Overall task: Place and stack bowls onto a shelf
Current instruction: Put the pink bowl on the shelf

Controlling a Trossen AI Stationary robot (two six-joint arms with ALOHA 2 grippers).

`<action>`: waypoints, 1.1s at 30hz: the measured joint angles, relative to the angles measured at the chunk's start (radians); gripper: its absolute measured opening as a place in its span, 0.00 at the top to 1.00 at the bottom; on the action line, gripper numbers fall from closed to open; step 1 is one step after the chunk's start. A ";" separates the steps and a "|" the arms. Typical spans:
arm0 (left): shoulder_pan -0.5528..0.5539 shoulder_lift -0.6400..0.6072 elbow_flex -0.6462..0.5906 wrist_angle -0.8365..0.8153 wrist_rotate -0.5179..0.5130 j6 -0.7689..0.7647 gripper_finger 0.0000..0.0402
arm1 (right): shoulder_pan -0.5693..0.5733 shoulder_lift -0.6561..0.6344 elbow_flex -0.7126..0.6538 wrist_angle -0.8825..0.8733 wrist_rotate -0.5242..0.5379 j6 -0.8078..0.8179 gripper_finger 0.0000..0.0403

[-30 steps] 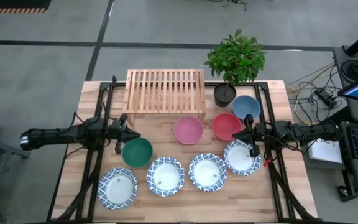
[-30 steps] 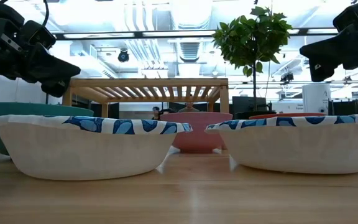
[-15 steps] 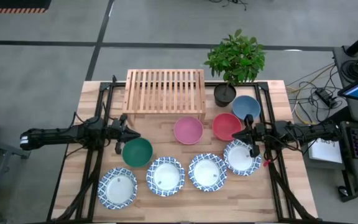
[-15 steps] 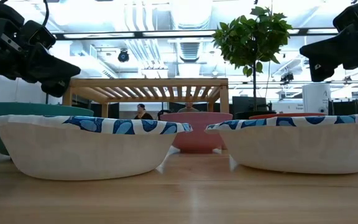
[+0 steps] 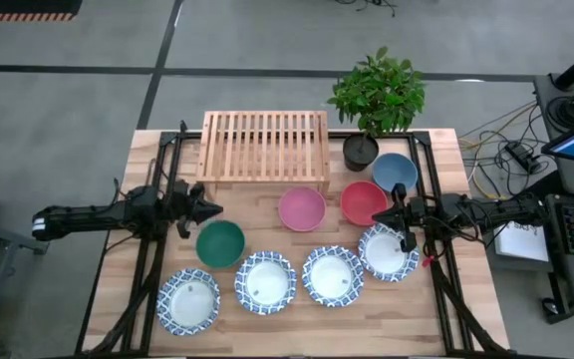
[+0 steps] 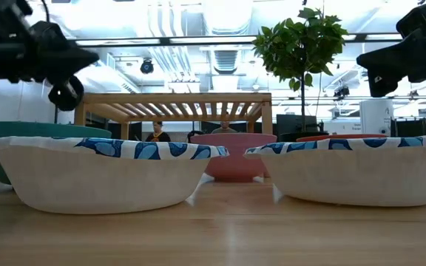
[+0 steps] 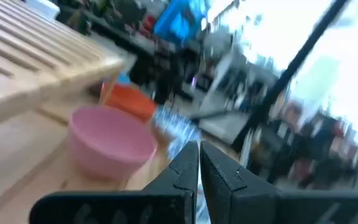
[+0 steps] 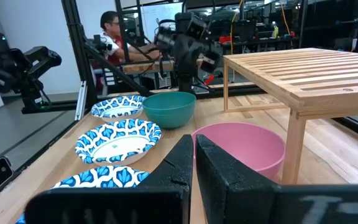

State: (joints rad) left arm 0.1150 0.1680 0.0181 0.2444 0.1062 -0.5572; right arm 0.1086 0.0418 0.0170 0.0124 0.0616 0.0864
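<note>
Left fingers (image 5: 210, 211): you are hovering clenched, empty, above the plain green round bowl (image 5: 220, 243).
Right fingers (image 5: 388, 214): clenched, empty, waiting.

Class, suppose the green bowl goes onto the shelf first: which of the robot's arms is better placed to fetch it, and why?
Left. The left gripper hangs, shut, just beside the green bowl and near the shelf, while the right gripper sits across the table by the red bowl.
</note>
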 joint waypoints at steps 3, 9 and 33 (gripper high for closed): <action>0.000 0.000 0.000 0.101 -0.045 0.019 1.00 | 0.000 0.000 0.000 0.001 0.001 0.000 0.98; 0.000 0.000 0.000 0.187 -0.055 0.076 1.00 | 0.000 0.000 -0.003 0.187 0.045 -0.012 0.98; -0.077 0.218 0.000 0.671 -0.010 0.148 1.00 | 0.000 0.331 0.000 0.735 0.123 -0.004 0.98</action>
State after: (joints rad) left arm 0.0376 0.3856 0.0185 0.9151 0.0963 -0.4095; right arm 0.1085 0.3728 0.0171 0.7470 0.1841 0.0821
